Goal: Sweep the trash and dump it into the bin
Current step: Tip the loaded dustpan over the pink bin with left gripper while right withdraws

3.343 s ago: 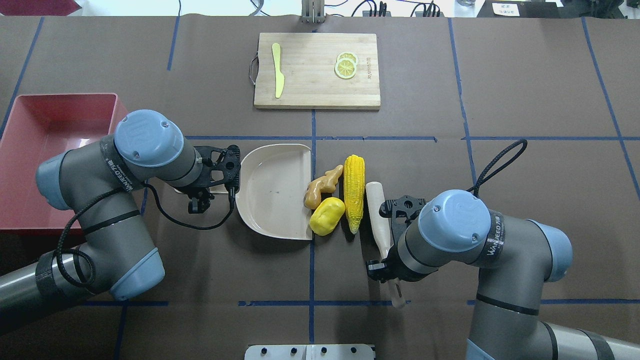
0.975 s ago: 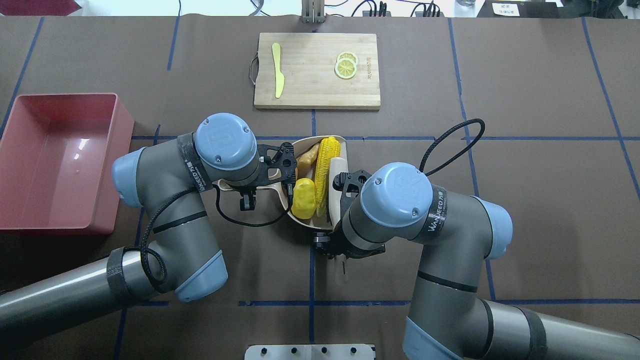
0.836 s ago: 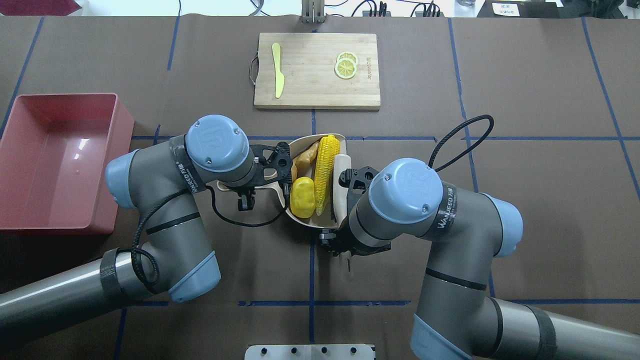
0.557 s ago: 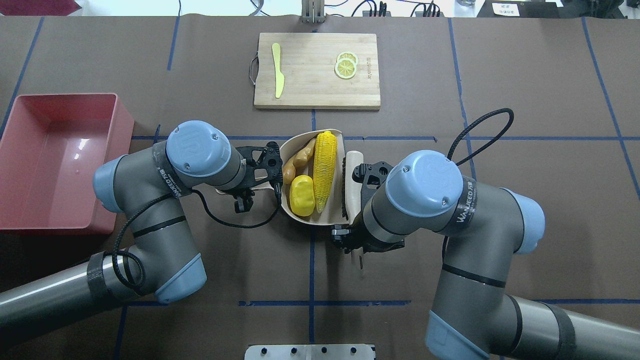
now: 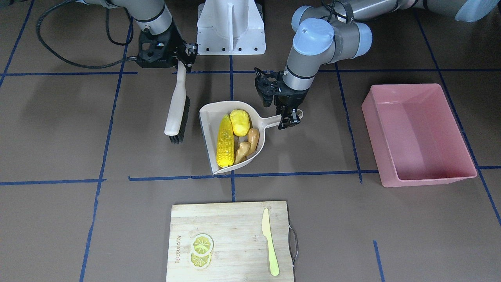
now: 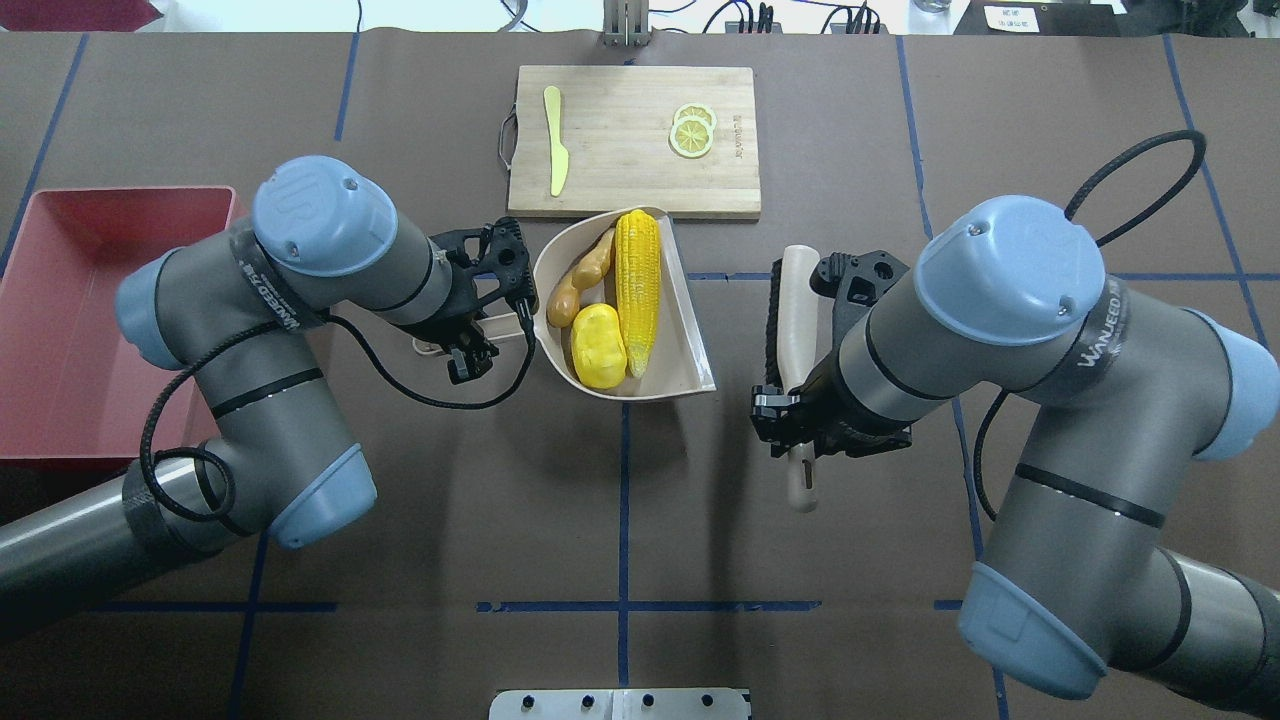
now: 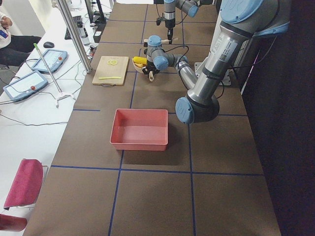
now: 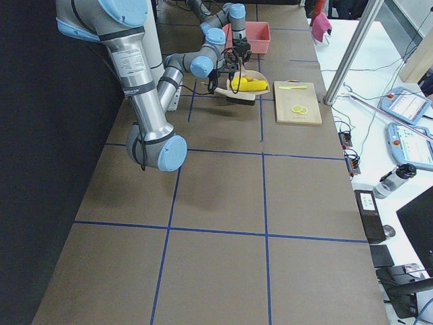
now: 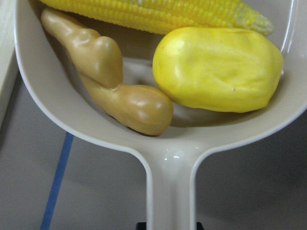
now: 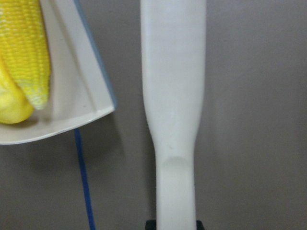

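The trash (image 6: 637,310), a corn cob (image 6: 638,265), a potato-like lump (image 6: 598,348) and a ginger root (image 6: 575,292), lies loose in the dustpan (image 6: 690,345) at frame centre. These smooth, hard toys look light and likely to roll, so the pan is best carried level by its handle, which the left end effector (image 6: 468,350) is pinching. The right end effector (image 6: 795,425) pinches the brush (image 6: 792,300). The bin (image 6: 60,330) sits at far left.

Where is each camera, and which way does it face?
Front-facing: across the table, facing the robot; both arms.
Overhead: behind the robot, looking down; both arms.
Exterior left: table's end; near left arm, pink plastic tub.
Exterior right: opposite end; near right arm.
Left wrist: over beige plastic dustpan; no arm.
Right wrist: over cream brush handle; no arm.
Both wrists share the yellow corn cob.
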`<state>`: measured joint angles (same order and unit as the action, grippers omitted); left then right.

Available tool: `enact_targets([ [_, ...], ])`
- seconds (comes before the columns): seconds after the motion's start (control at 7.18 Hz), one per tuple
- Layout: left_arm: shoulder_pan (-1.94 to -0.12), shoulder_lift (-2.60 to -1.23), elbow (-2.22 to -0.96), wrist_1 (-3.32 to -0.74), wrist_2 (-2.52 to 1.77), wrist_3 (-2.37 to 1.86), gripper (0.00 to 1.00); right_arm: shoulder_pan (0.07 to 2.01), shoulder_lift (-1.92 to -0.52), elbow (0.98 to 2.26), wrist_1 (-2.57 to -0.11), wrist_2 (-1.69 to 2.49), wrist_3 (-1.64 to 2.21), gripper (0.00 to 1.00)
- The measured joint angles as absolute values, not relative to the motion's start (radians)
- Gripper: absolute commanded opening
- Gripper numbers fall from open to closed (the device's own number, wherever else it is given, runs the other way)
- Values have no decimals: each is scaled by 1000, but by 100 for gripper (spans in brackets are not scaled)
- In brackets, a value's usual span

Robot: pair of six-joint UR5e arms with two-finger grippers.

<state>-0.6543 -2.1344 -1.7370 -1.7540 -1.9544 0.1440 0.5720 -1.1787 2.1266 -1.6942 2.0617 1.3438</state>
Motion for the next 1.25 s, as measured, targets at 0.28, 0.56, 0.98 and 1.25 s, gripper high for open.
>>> enact_targets([
  [0.28, -757, -2089, -1799, -1754, -2023, 151, 7, 634, -1272, 2159, -1696, 2064, 1238, 0],
  [0.56, -865, -1978, -1889, -1755, -2066, 185, 1, 695, -1332, 2158, -1697, 2062, 1100, 0],
  [0.98, -1068, -1765, -1982, -1754, -2179, 395, 0, 729, -1348, 2126, -1691, 2056, 1032, 0],
  [1.25, -1223, -1655, -1991, -1757, -2259, 538, 0, 729, -1348, 2111, -1689, 2053, 1029, 0],
])
